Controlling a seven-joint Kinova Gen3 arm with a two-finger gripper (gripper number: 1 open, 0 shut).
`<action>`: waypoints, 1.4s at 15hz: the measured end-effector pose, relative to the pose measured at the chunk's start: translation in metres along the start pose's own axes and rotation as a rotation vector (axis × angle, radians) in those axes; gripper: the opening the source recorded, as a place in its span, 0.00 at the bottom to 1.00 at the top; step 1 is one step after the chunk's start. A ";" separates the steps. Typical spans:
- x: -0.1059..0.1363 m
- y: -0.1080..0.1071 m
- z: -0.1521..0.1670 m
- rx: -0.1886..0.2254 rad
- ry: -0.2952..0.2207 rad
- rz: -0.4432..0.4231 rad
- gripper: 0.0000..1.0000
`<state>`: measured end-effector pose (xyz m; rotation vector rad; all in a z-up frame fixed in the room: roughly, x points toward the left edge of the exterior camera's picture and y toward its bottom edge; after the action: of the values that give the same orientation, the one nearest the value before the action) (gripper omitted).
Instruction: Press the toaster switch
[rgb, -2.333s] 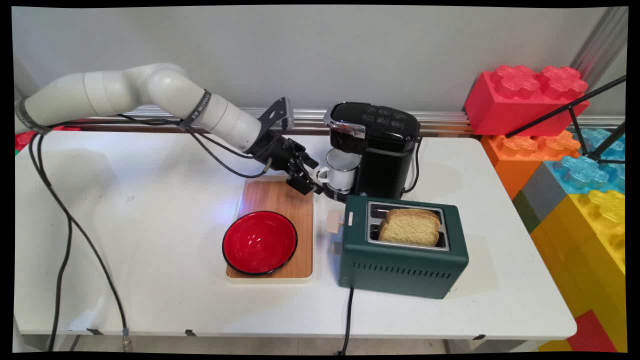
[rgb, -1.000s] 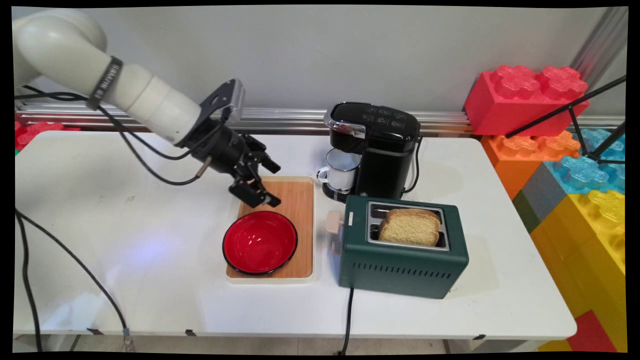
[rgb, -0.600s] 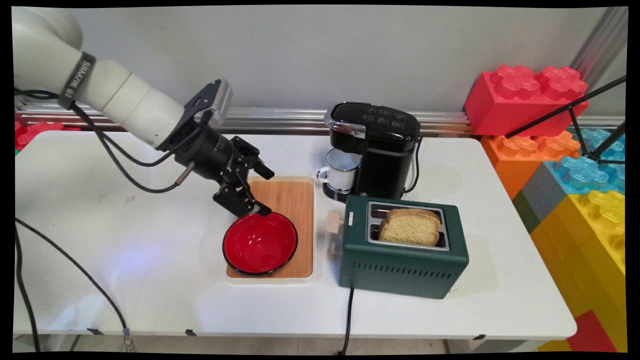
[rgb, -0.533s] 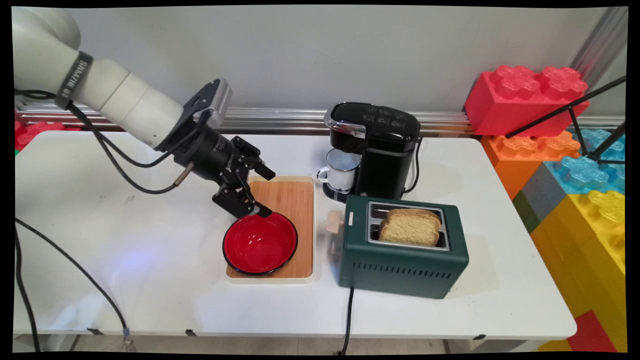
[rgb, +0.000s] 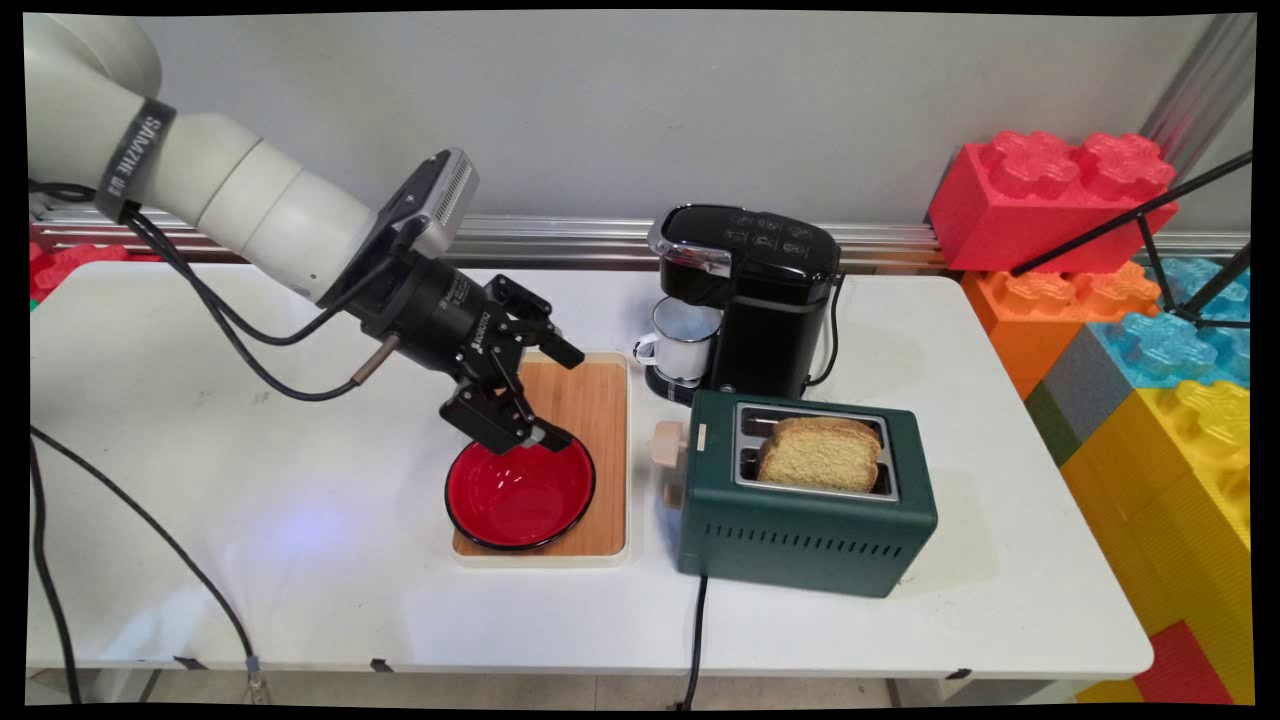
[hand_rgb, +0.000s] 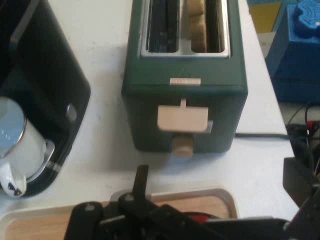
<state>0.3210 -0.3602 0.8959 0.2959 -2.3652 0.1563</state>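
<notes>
Table (rgb: 250, 560), white and rectangular, carries everything reported. Black cables (rgb: 150, 510) hang from the arm across its 9 o'clock side. In my judgement they could snag or drag if the arm swings wide.

Dark green two-slot metal toaster (rgb: 800, 530) stands at 3 o'clock from the board, just beside it. Its black power cord (rgb: 695, 630) runs off the table's near edge. A pull there could shift the appliance.

Black pod coffee machine (rgb: 770, 330) stands at 12 o'clock from the toaster, close to it.

Rectangular bamboo board in a cream rim (rgb: 595, 390) lies near the table's middle.

Black two-finger tool (rgb: 572, 398) hangs tilted over the board, its jaws standing wide apart and holding nothing. The lower finger sits over the bowl's rim at 12 o'clock. Whether it touches cannot be told.

Round glossy red bowl with a black rim (rgb: 520, 495) rests on the board's near half and is the item closest to the tool. Risk: the glazed, curved rim looks slippery. A finger pressing on one side could tip the bowl or skate it across the board toward 6 o'clock.

White enamel mug (rgb: 685, 345) sits under the machine's spout, handle toward 9 o'clock. A wide sweep of the open upper finger toward 3 o'clock could clip that handle.

Slice of brown bread (rgb: 820, 455) stands out of the toaster's slot nearer the camera.

Cream toaster lever (rgb: 666, 445) projects toward the board. It is the nearest protrusion to the tool's 3 o'clock side and liable to be knocked.
</notes>
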 end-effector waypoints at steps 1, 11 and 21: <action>0.002 0.001 0.001 -0.002 0.011 0.006 1.00; -0.002 0.005 0.007 -0.019 0.032 0.015 0.00; -0.025 -0.004 0.046 -0.065 0.128 -0.014 0.00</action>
<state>0.3089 -0.3688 0.8460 0.2640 -2.2365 0.0891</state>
